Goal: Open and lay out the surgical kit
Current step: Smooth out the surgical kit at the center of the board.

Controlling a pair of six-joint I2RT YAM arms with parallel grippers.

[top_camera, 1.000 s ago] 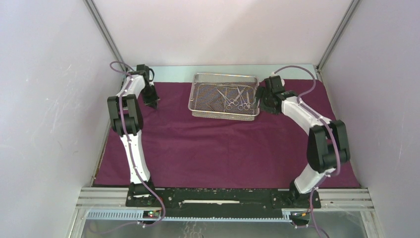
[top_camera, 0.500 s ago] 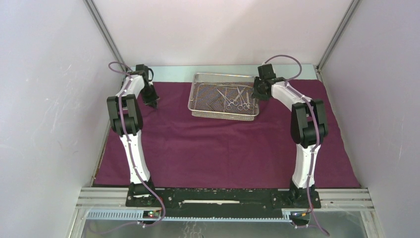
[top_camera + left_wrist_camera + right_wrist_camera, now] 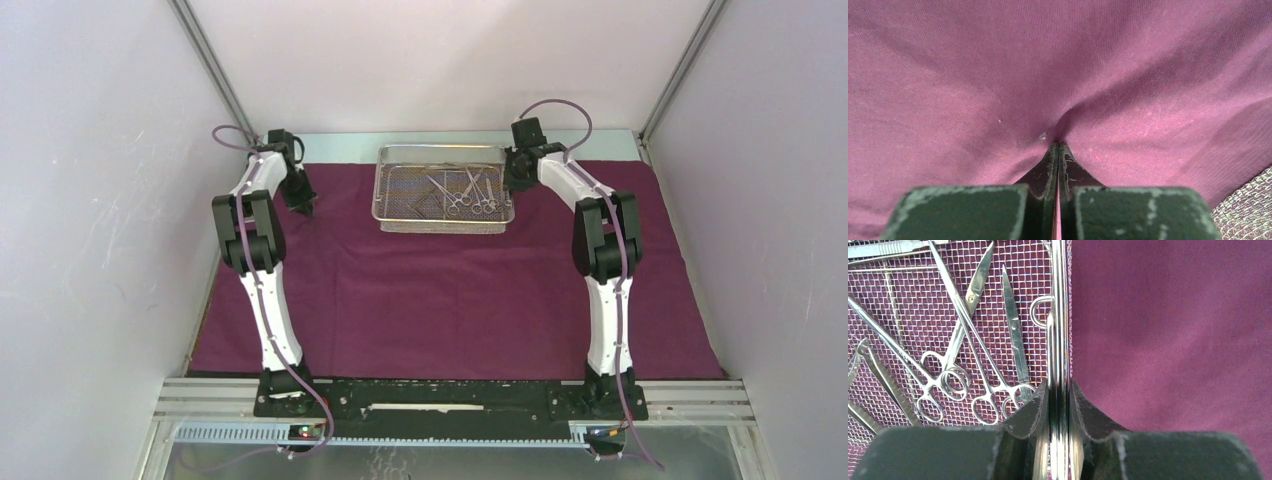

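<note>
Maroon cloth spread flat, left jaws pinching it, right jaws gripping mesh tray rim, instruments inside

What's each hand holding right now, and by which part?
The tray, by its right rim, in the right hand; the cloth, by a small pinched pucker left of the tray, in the left hand.

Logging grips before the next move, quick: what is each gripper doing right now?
Left gripper: closed, pinching the maroon-purple cloth wrap.
Right gripper: closed on the rim of the rectangular silver wire-mesh tray.
</note>
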